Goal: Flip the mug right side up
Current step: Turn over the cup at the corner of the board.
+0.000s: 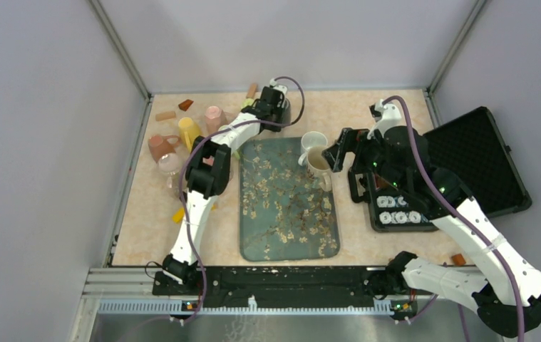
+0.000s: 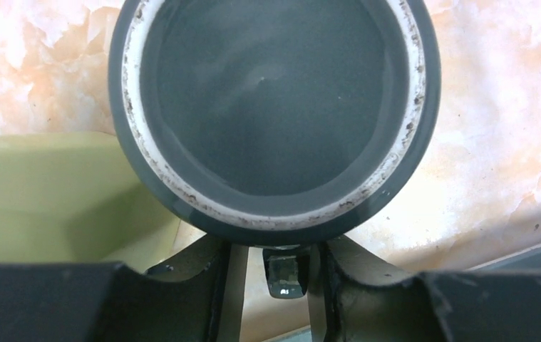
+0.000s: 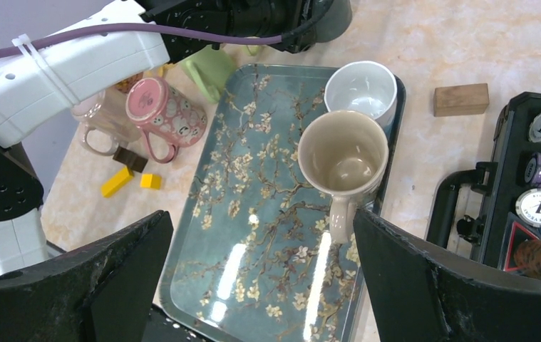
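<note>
A dark grey mug (image 2: 274, 107) stands upside down on the marble tabletop at the back, its base with a white unglazed ring facing the left wrist camera. In the top view my left gripper (image 1: 276, 100) covers most of the mug (image 1: 286, 108). My left gripper (image 2: 274, 249) straddles the mug's handle (image 2: 284, 274). The right pad is against the handle and a slim gap shows on the left. My right gripper (image 3: 264, 263) hangs wide open and holds nothing above the flowered tray (image 3: 253, 214).
On the tray stand an upright beige mug (image 3: 343, 153) and a white mug (image 3: 361, 89). A green mug (image 2: 39, 192) lies just left of the grey one. A pink mug (image 3: 164, 107), yellow blocks (image 3: 117, 182), a wooden block (image 3: 461, 99) and an open chip case (image 1: 467, 164) surround the tray.
</note>
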Robot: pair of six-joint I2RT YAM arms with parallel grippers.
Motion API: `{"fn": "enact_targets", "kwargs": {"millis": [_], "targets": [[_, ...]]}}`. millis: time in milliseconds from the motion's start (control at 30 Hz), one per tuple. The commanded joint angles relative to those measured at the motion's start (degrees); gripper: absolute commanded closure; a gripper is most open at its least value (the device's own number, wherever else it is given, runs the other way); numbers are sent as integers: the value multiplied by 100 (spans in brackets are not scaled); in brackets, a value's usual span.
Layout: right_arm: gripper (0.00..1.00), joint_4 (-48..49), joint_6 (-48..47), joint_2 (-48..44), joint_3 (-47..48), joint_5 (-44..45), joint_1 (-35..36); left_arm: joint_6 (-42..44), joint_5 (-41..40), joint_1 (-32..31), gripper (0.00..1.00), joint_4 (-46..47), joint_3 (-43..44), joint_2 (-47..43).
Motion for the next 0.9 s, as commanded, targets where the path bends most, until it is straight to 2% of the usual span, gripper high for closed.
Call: {"fn": "enact_targets", "kwargs": {"millis": [0,433,867], "targets": [[1,280,-3,-18,14,-46,73,85,-63,23,63,82,349,23],[1,268,16,-92,20,-78,72,71,-60,21,79,71,417,37],[1,249,-7,-155,101,-114,70,96,15,1,98,29,572,46]]}}
